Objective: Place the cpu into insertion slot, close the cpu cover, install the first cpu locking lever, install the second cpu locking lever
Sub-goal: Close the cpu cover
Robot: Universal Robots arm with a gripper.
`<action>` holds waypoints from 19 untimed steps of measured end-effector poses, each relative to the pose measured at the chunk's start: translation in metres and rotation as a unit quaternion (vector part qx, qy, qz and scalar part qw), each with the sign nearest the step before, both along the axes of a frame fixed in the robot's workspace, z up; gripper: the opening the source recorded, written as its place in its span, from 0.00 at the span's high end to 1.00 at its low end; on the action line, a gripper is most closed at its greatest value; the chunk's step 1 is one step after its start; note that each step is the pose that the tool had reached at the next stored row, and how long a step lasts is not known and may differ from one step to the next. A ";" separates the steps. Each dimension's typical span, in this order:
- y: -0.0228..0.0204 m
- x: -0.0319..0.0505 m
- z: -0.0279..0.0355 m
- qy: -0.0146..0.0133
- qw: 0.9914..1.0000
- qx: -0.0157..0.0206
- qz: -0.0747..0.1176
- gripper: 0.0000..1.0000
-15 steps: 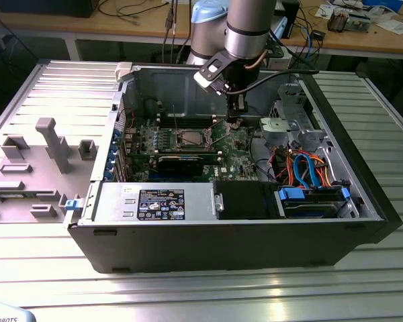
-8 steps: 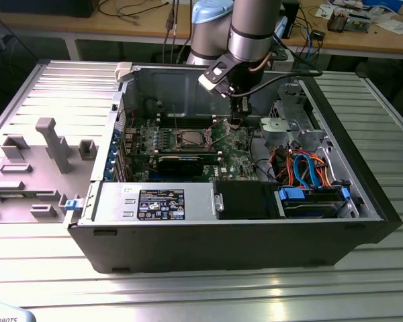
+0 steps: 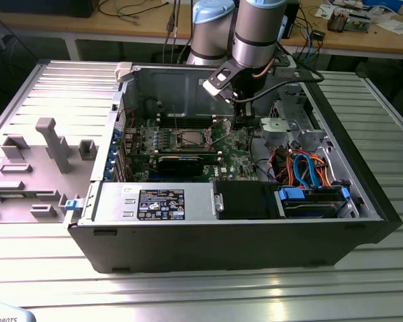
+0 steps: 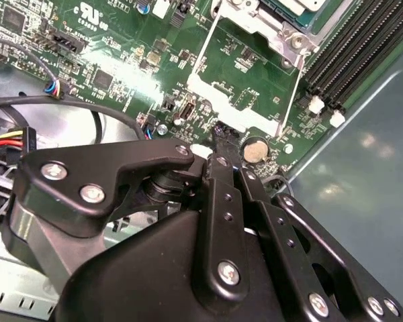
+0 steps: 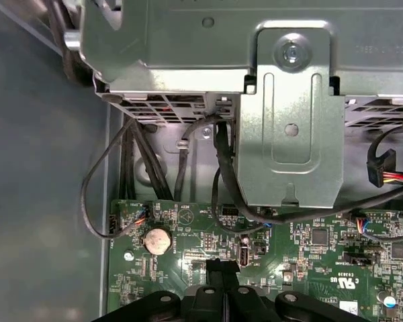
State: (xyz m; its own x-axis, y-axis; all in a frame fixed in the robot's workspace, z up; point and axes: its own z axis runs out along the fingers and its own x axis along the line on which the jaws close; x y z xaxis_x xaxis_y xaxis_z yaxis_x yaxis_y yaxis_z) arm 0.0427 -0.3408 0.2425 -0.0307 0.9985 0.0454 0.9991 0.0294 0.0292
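The black metal gripper [image 4: 223,136], fingers pressed together, points its tip at the green motherboard [image 4: 121,60]. The tip is just beside a round silver coin battery [image 4: 255,151] and the near edge of the open square silver cpu cover [image 4: 236,105]. Long black memory slots [image 4: 352,47] run alongside.

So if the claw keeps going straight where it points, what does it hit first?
Probably the green motherboard, close beside the round coin battery. The claw looks very near it, though depth is unclear.
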 end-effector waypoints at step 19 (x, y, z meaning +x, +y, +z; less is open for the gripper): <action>0.0000 -0.0085 -0.0002 0.000 1.000 0.000 0.000 0.89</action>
State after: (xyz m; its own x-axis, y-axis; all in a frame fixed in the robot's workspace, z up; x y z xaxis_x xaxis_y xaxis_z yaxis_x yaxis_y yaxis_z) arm 0.0343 -0.3408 0.2423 -0.0307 0.9985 0.0455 0.9991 0.0294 0.0292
